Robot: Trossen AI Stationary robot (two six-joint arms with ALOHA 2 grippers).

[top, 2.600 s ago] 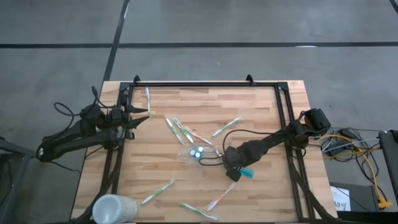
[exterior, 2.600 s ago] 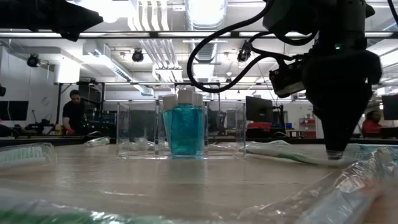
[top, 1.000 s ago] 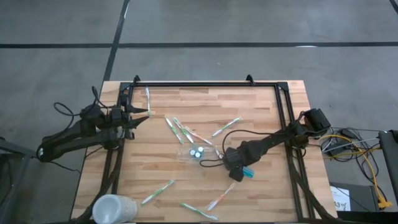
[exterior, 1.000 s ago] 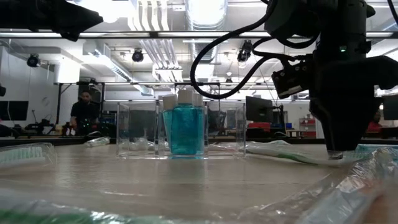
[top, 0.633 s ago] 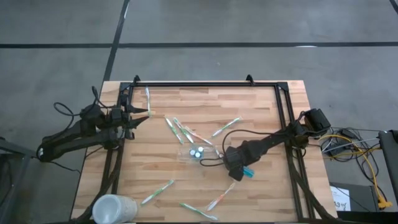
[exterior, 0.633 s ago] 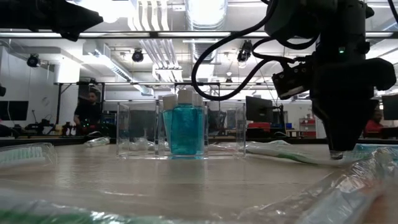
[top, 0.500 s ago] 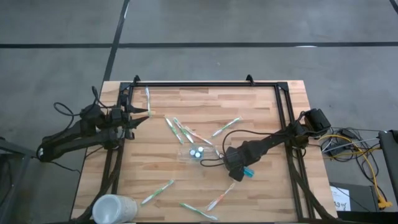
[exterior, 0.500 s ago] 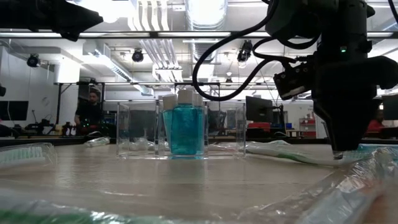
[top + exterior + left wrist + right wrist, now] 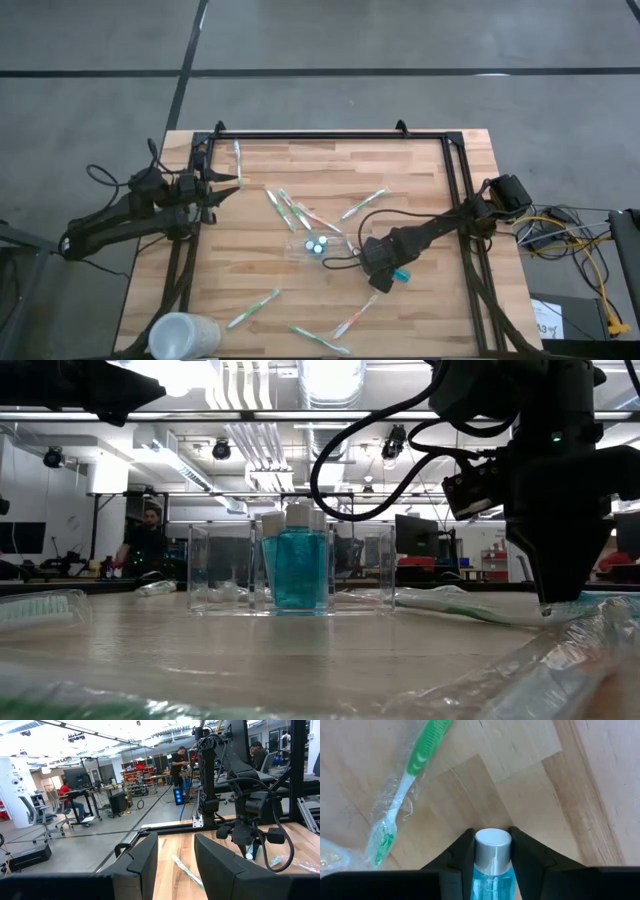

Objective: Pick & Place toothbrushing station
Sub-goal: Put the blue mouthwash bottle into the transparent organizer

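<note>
High view: holder (image 9: 318, 245) mid-desk, blue bottles already inside. Right pincer (image 9: 492, 851) low beside holder, fingers touching sides of another bottle (image 9: 491, 860) lying on desk. Left pincer (image 9: 222, 184) idle at desk's left edge, parted, empty. Toothbrushes (image 9: 285, 209) lie scattered; most placing left.

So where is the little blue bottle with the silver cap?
The small blue bottle with the silver cap sits between the right gripper fingers, low over the wooden table, just right of the clear plastic holder.
</note>
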